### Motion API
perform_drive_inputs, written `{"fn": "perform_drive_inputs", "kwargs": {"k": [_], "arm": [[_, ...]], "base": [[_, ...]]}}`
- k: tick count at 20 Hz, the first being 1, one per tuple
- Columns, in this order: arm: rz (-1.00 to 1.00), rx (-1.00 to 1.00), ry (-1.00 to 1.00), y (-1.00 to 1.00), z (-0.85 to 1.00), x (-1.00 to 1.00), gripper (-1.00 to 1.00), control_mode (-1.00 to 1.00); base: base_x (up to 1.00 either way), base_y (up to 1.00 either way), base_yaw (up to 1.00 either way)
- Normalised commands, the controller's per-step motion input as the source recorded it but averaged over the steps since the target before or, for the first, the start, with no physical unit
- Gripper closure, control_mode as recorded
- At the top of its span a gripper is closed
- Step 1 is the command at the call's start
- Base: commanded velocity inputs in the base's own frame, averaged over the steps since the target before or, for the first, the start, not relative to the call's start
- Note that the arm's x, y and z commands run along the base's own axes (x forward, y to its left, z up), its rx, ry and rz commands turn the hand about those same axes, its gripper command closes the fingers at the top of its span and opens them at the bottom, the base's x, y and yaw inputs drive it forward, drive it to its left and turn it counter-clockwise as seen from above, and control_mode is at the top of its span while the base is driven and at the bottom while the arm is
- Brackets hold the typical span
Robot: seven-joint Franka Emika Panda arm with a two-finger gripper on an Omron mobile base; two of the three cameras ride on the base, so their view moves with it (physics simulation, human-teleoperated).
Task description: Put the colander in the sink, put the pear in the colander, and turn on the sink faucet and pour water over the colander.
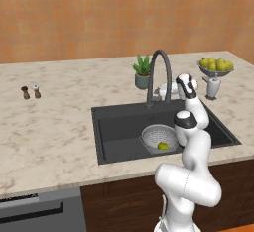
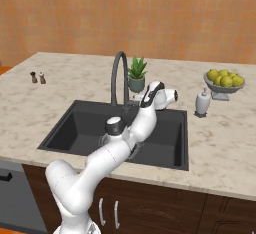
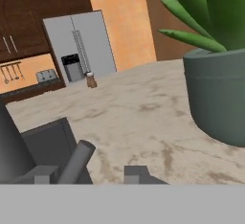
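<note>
One pear [image 1: 162, 146] lies inside the colander [image 1: 158, 138], which stands in the sink [image 1: 119, 127]. I see my hand [image 3: 91, 173] at the base of the sink faucet [image 1: 158, 72], fingers open around its small side lever [image 3: 76, 162], beside a potted plant [image 1: 143, 71] on the bench [image 1: 49, 127].

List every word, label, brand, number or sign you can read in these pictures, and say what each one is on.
None: no readable text anywhere.
The soap dispenser, the shakers, the plant pot and the fridge are all plain.
The fridge's dark dispenser panel is too small to show any marking.
</note>
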Motion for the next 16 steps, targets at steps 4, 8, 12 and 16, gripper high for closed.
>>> {"fn": "perform_drive_inputs", "kwargs": {"k": [4,8,12,16], "arm": [[-0.01,0.0,0.0,0.0,0.0,0.11,1.0,-1.0],[-0.07,-0.02,0.01,0.0,-0.01,0.11,1.0,-1.0],[-0.12,-0.06,0.1,0.0,-0.11,0.25,1.0,-1.0],[-0.12,-0.11,0.12,-0.13,-0.31,0.18,1.0,-1.0]], "base": [[0.0,0.0,0.0],[0.0,0.0,0.0],[0.0,0.0,0.0],[0.0,0.0,0.0]]}}
